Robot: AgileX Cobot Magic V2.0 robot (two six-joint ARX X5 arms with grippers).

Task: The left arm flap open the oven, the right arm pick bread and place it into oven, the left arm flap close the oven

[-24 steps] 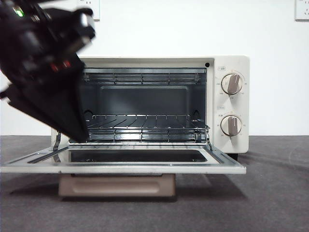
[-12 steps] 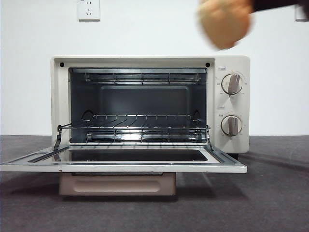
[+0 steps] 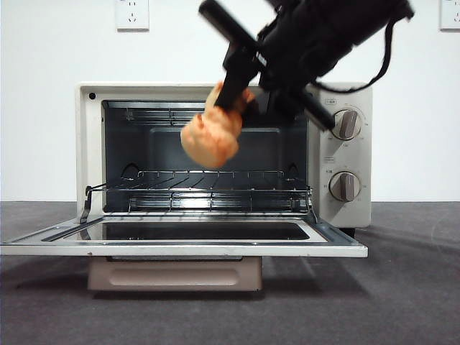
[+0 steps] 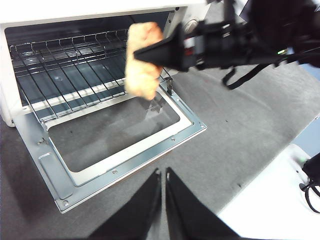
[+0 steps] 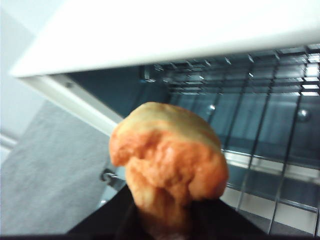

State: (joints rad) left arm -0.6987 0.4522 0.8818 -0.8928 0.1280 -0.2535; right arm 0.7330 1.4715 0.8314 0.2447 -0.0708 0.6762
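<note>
Bread (image 3: pixel 210 139) is seen in the front view held in mid-air before the open oven (image 3: pixel 224 154), above the wire rack (image 3: pixel 215 188) and not touching it. It is pinched by the right gripper (image 3: pixel 233 97), whose black fingers come down from the upper right w/ the right arm (image 3: pixel 327 32); one finger is laid across the loaf's top. The door (image 3: pixel 183 241) is folded flat toward the camera, handle (image 3: pixel 174 274) below it. Two knobs (image 3: pixel 346 154) are shown on the oven's right panel.

Left wrist view: the left gripper (image 4: pixel 162 180) is shown w/ jaws pressed together, nothing between them, hanging well apart from the oven over the grey table (image 4: pixel 240 125). The bread (image 4: pixel 143 60) is seen over the door's hinge edge, approx. at the cavity mouth.

Right wrist view: the bread (image 5: pixel 167 160) is clamped at its lower end btw. the jaws; the rack (image 5: pixel 260 125) and cavity are seen beyond it.
</note>
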